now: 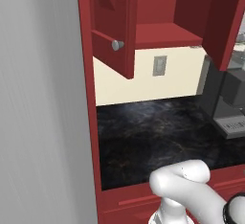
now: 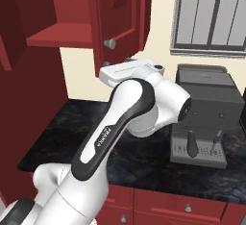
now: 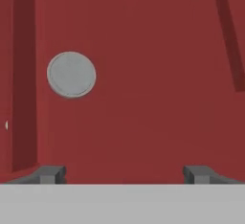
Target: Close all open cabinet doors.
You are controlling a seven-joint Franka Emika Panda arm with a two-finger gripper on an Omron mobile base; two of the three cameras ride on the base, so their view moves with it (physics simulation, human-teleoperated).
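The gripper [image 3: 124,173] has its fingers [image 3: 50,174] spread wide with nothing between them, right up against the face of an open cabinet door [image 3: 143,98] whose knob [image 3: 71,74] sits above the left fingertip. This looks like the pushing step, so the next move probably calls for pressing the panel until it swings shut; a second door [image 1: 225,22] also hangs open.

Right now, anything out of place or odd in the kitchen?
Yes: both wall cabinet doors stand open above the counter. The left door and the right door swing outward, baring the shelf. The open gripper faces a door panel beside its round knob. Nothing spilled or broken.
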